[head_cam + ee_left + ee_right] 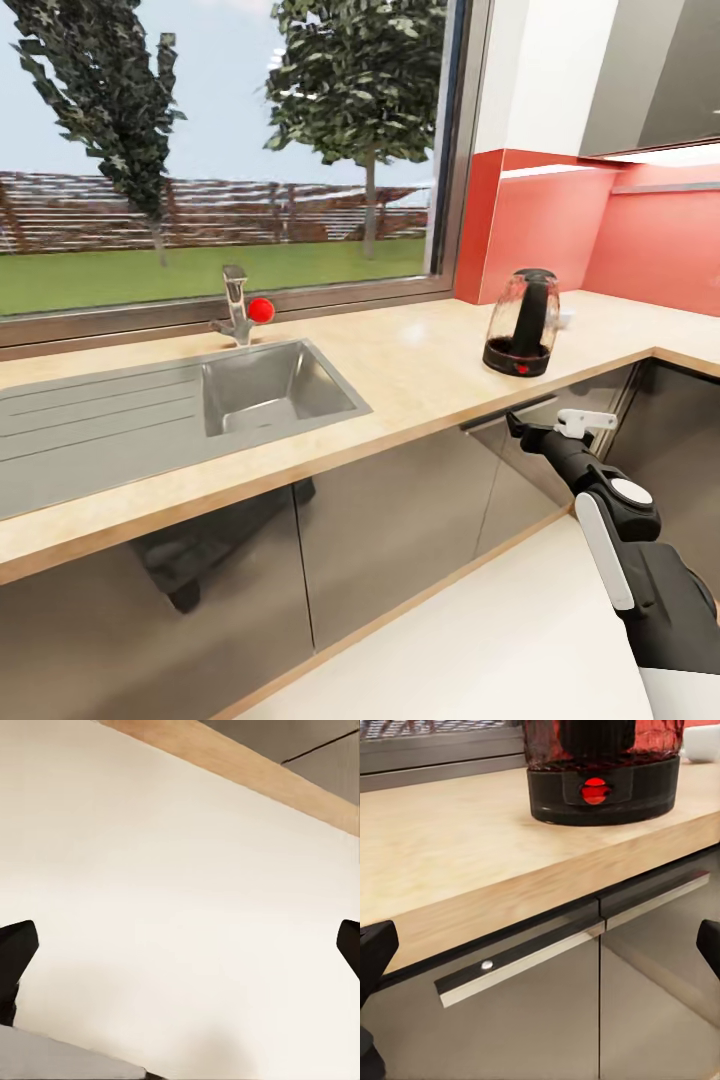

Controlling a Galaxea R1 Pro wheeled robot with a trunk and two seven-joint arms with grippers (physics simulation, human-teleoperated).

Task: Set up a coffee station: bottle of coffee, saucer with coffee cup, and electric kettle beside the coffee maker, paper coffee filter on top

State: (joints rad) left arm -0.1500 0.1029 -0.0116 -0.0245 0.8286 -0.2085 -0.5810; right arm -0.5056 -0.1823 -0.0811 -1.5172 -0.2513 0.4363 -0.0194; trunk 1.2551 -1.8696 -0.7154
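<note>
Kettle [522, 324]: on counter [400, 370], top cut off in right wrist view.
White thing [565, 318]: half hidden behind kettle.
Right fingers [376, 949]: spread, released.
Left fingers [16, 949]: spread over floor [180, 907].

I can read no text, label, brand name or number anywhere from my seat. The electric kettle [521, 335] on the counter [400, 370] carries only a plain red switch on its black base, with no lettering I can make out. The cabinet fronts [547, 1020] and their handle bars are blank as well.
</note>
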